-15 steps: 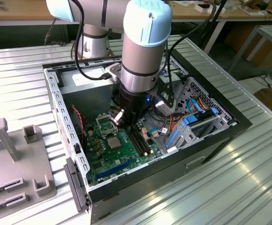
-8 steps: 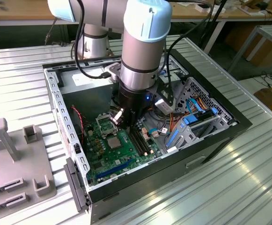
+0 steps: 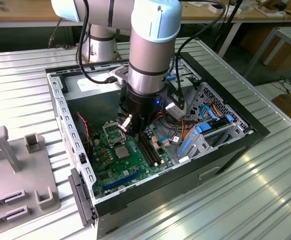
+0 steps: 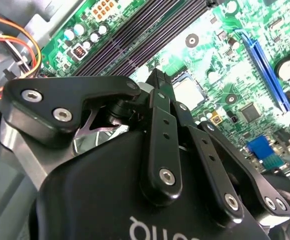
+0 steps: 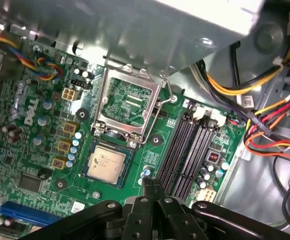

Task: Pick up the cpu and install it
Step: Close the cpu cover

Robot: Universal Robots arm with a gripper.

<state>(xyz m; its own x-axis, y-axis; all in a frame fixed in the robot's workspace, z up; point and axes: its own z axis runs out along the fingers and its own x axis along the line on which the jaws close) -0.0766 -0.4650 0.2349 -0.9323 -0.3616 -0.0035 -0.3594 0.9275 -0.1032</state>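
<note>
The cpu (image 5: 106, 161) is a flat grey square lying in its socket on the green motherboard (image 5: 159, 137), just below the silver socket frame (image 5: 103, 100), which stands hinged open. The exterior view has the cpu (image 3: 122, 151) in the middle of the board inside the open computer case. My gripper (image 5: 151, 184) hangs a little above the board between the cpu and the long black memory slots (image 5: 184, 155). Its fingers are shut together with nothing in them. In the second wrist view the gripper (image 4: 156, 75) tip points down beside the cpu (image 4: 189, 90).
The black case wall (image 3: 235, 150) rings the motherboard (image 3: 110, 170). Bundles of coloured cables (image 5: 264, 125) and a blue-tabbed drive cage (image 3: 205, 132) crowd the exterior view's right side of the case. A grey fixture (image 3: 15, 170) stands on the ribbed metal table at the exterior view's left.
</note>
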